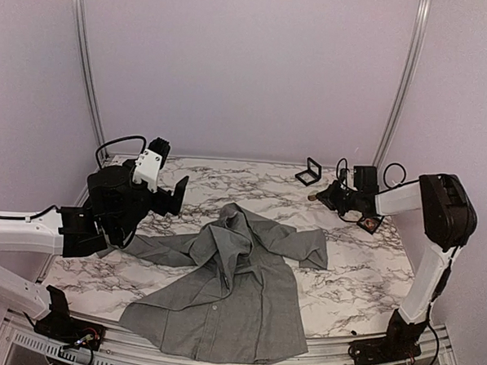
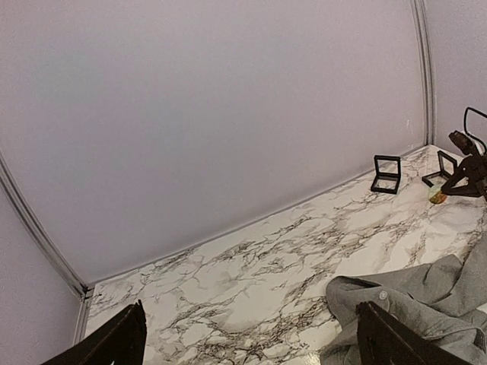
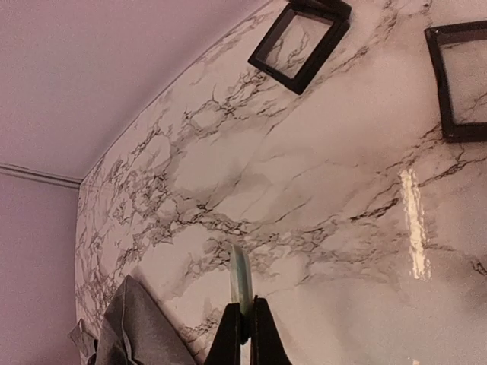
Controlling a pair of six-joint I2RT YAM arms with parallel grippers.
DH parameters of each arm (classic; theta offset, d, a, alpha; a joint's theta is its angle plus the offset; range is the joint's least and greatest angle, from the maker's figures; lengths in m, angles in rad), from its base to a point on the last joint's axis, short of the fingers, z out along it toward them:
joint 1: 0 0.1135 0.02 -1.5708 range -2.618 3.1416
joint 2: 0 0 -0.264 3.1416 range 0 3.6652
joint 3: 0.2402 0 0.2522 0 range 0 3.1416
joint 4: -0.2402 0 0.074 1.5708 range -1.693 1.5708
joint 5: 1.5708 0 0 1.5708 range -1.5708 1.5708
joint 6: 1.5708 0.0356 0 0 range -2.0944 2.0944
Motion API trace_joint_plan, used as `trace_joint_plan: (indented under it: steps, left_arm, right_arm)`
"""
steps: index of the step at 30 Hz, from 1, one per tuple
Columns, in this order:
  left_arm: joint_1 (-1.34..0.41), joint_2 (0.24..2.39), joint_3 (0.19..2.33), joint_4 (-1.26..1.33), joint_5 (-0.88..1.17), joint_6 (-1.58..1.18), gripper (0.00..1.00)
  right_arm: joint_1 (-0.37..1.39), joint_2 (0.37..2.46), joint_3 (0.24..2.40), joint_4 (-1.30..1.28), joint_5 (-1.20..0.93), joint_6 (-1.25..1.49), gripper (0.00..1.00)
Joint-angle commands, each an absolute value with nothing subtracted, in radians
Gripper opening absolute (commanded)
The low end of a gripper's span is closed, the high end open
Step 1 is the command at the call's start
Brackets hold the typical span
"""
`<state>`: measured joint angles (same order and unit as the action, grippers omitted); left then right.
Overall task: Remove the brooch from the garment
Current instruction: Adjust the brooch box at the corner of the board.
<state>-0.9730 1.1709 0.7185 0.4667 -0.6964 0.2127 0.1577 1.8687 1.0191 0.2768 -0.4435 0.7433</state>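
The garment, a grey button-up shirt (image 1: 230,288), lies crumpled on the marble table (image 1: 361,279), its hem over the front edge. It also shows in the left wrist view (image 2: 434,304) and the right wrist view (image 3: 137,331). My right gripper (image 1: 323,195) is at the back right, off the shirt and above bare table. It is shut on the brooch (image 3: 240,277), a thin pale-green disc seen edge-on. The brooch also shows in the left wrist view (image 2: 436,195). My left gripper (image 1: 173,197) is open and empty, raised left of the collar.
Two small black square frames are at the back right: one near the back wall (image 1: 309,171) and one by the right arm (image 1: 369,224). They also show in the right wrist view (image 3: 326,55) (image 3: 435,84). Walls close the back and both sides.
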Motion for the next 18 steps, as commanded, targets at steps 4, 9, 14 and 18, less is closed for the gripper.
trace_joint_plan:
  steps: [4, 9, 14, 18]
  left_arm:
    - [-0.937, 1.142, 0.710, 0.421, -0.649, 0.174, 0.99]
    - [-0.918, 1.136, 0.712, 0.405, -0.637, 0.163, 0.99]
    - [-0.909, 1.126, 0.713, 0.390, -0.635, 0.161, 0.99]
    - [-0.900, 1.121, 0.716, 0.385, -0.627, 0.157, 0.99]
  right_arm:
    - [0.121, 1.989, 1.176, 0.240, -0.261, 0.669, 0.00]
    - [0.120, 2.054, 1.301, 0.168, -0.120, 0.605, 0.00]
    - [0.120, 2.124, 1.414, 0.069, -0.029, 0.528, 0.00]
    - [0.122, 2.164, 1.468, 0.023, -0.005, 0.484, 0.00]
